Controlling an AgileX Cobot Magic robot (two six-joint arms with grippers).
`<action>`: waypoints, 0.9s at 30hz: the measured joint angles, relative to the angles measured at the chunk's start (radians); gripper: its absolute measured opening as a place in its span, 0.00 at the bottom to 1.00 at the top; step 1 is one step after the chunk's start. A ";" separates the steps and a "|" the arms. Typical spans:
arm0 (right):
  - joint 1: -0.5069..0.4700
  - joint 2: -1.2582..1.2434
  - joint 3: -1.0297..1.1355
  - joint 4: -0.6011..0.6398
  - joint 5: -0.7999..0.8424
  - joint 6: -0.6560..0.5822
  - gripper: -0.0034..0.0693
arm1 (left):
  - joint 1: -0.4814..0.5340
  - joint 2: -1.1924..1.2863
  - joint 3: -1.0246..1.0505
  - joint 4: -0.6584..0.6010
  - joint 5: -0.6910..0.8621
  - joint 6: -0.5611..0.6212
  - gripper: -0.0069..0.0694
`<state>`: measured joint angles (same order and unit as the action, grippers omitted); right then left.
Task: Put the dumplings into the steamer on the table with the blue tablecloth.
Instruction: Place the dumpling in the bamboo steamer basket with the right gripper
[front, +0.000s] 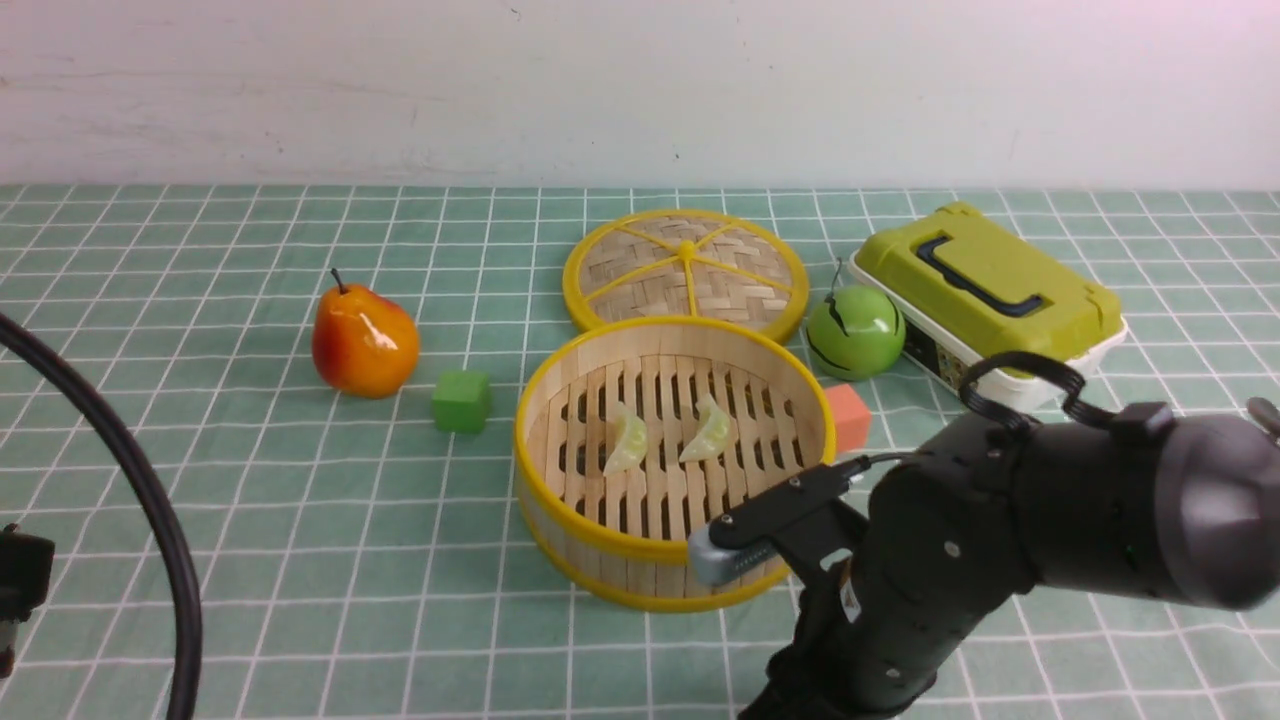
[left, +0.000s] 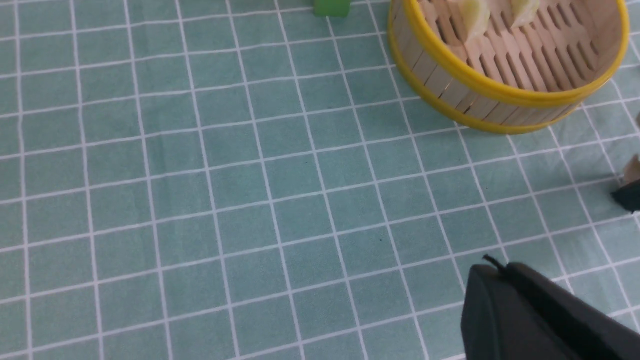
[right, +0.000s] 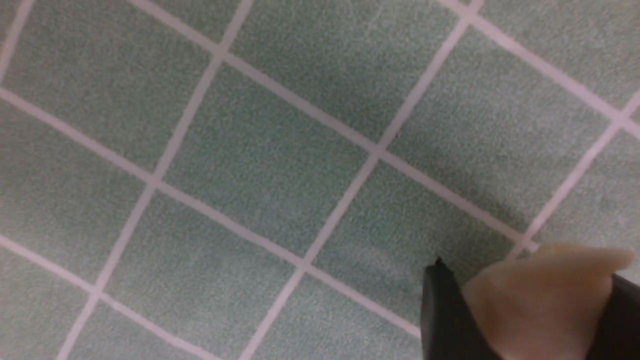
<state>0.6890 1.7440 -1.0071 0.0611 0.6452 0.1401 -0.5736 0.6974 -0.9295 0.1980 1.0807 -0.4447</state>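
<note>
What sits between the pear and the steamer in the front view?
A green cube stands on the cloth between the pear and the steamer, apart from both. The front view shows this plainly.

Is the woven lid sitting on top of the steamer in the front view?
No, the lid lies flat on the tablecloth behind the steamer, whose top is open.
</note>
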 joint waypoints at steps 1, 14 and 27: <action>0.000 -0.006 -0.004 -0.001 0.006 0.000 0.45 | 0.000 0.000 0.000 0.000 0.001 0.000 0.07; 0.000 0.054 -0.512 -0.054 0.140 -0.070 0.45 | 0.000 0.000 0.000 0.007 0.003 0.001 0.07; 0.000 0.389 -0.721 -0.046 0.165 -0.070 0.49 | 0.000 0.000 0.000 0.011 0.035 0.001 0.07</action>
<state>0.6890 2.1330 -1.7285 0.0146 0.8098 0.0697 -0.5736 0.6974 -0.9295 0.2085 1.1152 -0.4437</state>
